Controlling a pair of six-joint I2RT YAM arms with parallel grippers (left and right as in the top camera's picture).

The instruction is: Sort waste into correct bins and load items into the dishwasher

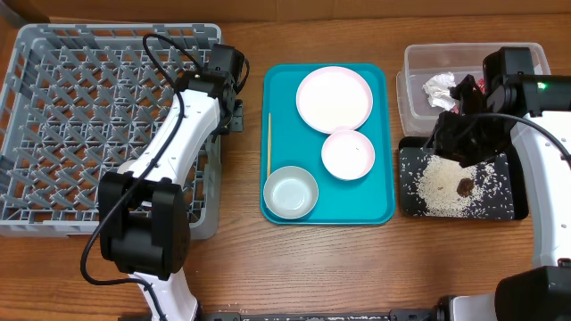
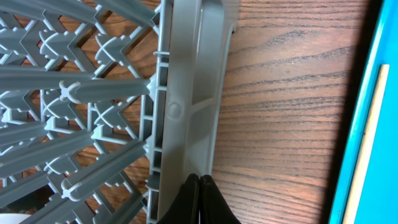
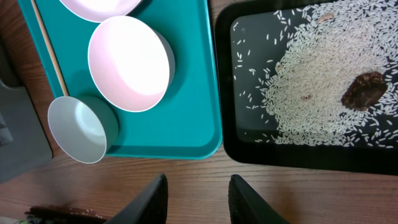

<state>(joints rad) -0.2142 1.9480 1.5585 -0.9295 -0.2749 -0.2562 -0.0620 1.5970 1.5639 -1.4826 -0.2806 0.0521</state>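
Plate (image 1: pixel 334 98) lies on teal tray (image 1: pixel 375 192), far end: stiff, slippery, maybe fragile; take at rim. Left gripper (image 2: pixel 199 183) left of tray, closed, empty. Right gripper (image 3: pixel 198 182) right of tray, part open, empty.

A wooden table (image 1: pixel 241 259) is filling every view, its brown top spreading out past the teal tray (image 1: pixel 284 107) on all sides. Left of the tray, dark grain lines are streaking the wood from side to side. Soft, even light is falling from above, laying only faint shadows on the wood beside the tray. Below the tray, a dark strip (image 1: pixel 312 316) is edging the table's front.
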